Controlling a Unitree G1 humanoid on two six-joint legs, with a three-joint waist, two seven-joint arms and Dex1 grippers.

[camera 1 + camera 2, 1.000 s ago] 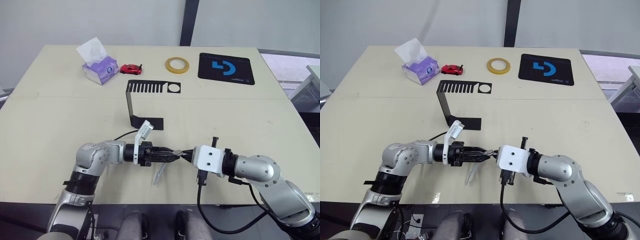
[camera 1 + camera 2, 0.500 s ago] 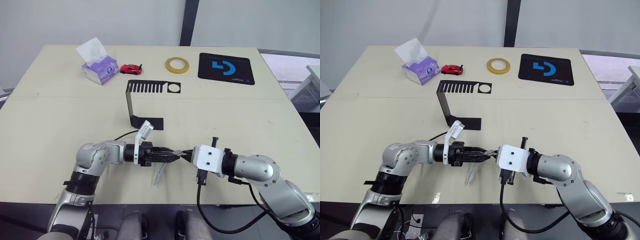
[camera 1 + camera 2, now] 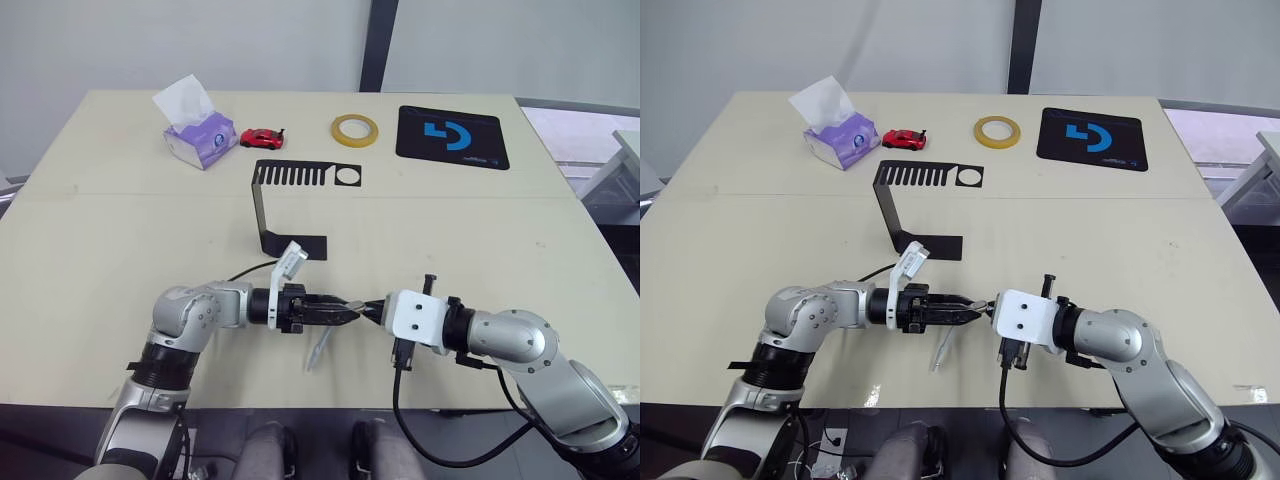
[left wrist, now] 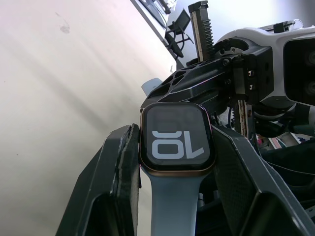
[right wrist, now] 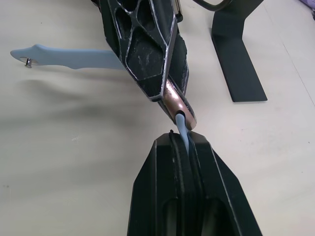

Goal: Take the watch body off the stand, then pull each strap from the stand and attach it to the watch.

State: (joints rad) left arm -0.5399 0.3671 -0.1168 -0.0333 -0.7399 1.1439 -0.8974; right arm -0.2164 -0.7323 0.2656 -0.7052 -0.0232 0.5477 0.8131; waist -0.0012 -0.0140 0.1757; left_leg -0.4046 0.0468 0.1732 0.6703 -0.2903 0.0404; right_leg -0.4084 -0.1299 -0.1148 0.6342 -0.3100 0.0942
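Observation:
My left gripper [image 3: 343, 313] is shut on the watch body [image 4: 177, 142], a rounded-square case with a black screen and white digits, held just above the table near its front edge. One pale blue strap [image 3: 318, 350] is joined to the case and slants down toward the table, its free end in the air; it also shows in the right wrist view [image 5: 74, 58]. My right gripper [image 3: 373, 311] faces the left one, shut on the other strap [image 5: 181, 129], whose end meets the case's rim [image 5: 178, 105]. The black stand [image 3: 290, 205] stands behind both grippers, its slotted top plate bare.
Along the far edge sit a purple tissue box [image 3: 195, 130], a red toy car [image 3: 262, 137], a yellow tape roll [image 3: 355, 129] and a black mat with a blue logo [image 3: 452, 136].

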